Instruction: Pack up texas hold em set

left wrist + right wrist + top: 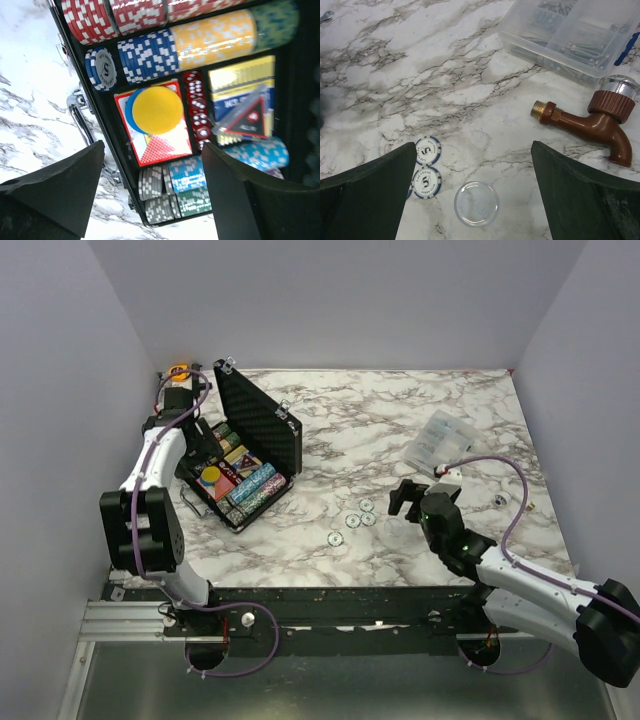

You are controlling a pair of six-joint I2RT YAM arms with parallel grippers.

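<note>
a white marble table [400, 410] sat between plain grey walls. the black case [245, 455] of the hold em set lay open at the far left of the table, its textured lid [262, 420] raised. rows of coloured chips [150, 52] filled the tray. the left gripper [152, 147] hovered over that tray, its fingers [65, 190] spread wide and holding nothing. under it a yellow disc [157, 110] lay on a blue disc [129, 107], both on a red card deck [165, 149], with a row of red dice [197, 107] just beside. the silver handle [80, 117] stuck out from the case's edge.

the right gripper [473, 147] hung low over the right half of the table, fingers [370, 195] wide apart and empty. two blue-and-white loose chips [427, 150] lay just beside one finger, and a clear disc [476, 203] lay between the fingers. a brown tap [590, 122] and a clear plastic box [570, 35] lay farther off. these loose chips were well apart from the case.
</note>
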